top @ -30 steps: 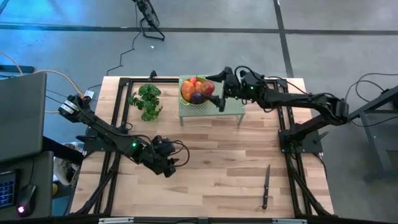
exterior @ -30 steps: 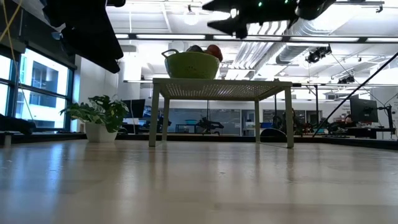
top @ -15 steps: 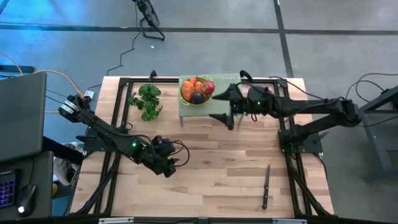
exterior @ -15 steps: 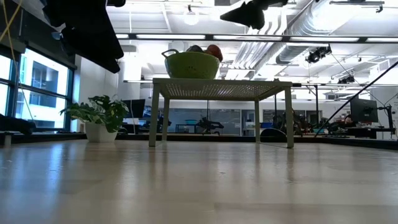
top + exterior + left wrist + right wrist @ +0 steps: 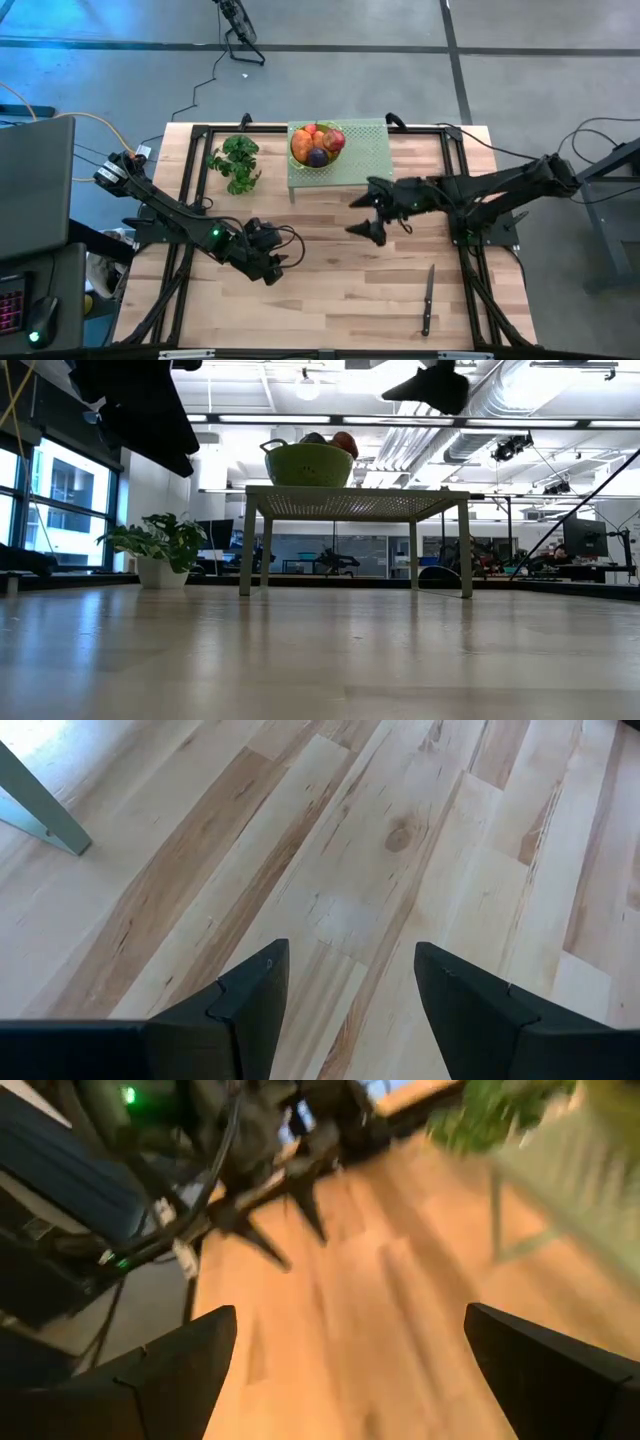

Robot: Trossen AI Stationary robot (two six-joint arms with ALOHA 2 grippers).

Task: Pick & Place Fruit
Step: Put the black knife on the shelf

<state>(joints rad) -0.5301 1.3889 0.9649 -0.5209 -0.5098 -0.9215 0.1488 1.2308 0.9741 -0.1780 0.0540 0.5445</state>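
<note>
The fruit (image 5: 317,145) is piled in a green bowl (image 5: 308,463): orange pieces, a red apple and a dark purple one show. The bowl stands on a small green perforated stand (image 5: 355,165) at the table's far side. My right gripper (image 5: 358,213) hangs open over bare wood, just near of the stand, and touches nothing; its wrist view (image 5: 350,1370) is blurred. It shows high up in the low view (image 5: 430,385). My left gripper (image 5: 272,270) waits open over the table's left-middle, with only bare planks between its fingers (image 5: 350,990).
A leafy potted plant (image 5: 236,163) stands left of the stand. A slim black-handled knife (image 5: 428,298) lies near the table's near right corner. Bare wood (image 5: 330,280) stretches between the two grippers. Black frame rails run along the left and right edges.
My right gripper has drawn back from beside the bowl above the stand, moving toward the near edge until it is off the stand and over bare table. The fruit and bowl have not moved.
</note>
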